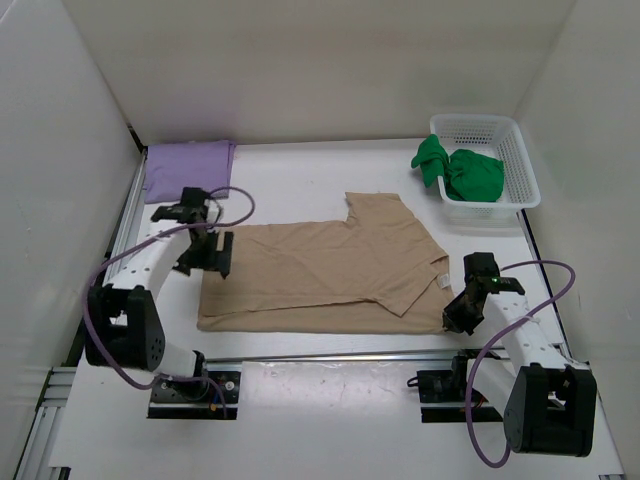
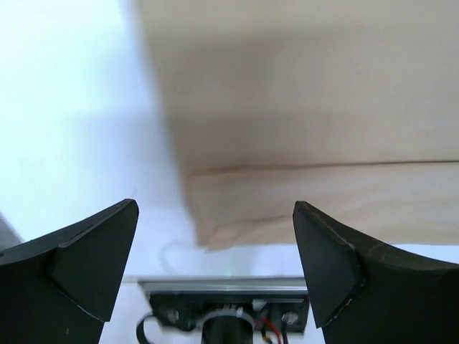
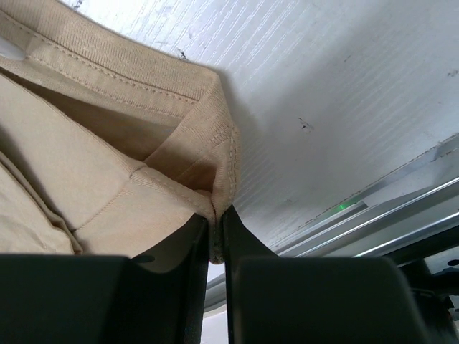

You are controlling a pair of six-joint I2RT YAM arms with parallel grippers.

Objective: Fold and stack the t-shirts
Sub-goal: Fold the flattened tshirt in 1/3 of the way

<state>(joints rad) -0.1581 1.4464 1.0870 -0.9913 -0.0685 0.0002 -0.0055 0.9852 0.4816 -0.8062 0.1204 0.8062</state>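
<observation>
The tan t-shirt (image 1: 320,270) lies spread in the table's middle, partly folded. My right gripper (image 1: 458,312) is shut on its collar corner (image 3: 215,179) at the shirt's near right end. My left gripper (image 1: 205,258) is open and empty above the shirt's left edge (image 2: 287,143). The lavender t-shirt (image 1: 188,160) lies folded at the far left. The green t-shirt (image 1: 462,172) sits bunched in the white basket (image 1: 520,160).
The white mesh basket stands at the far right against the wall. A metal rail (image 1: 330,353) runs along the table's near edge in front of the arm bases. White walls close in on three sides.
</observation>
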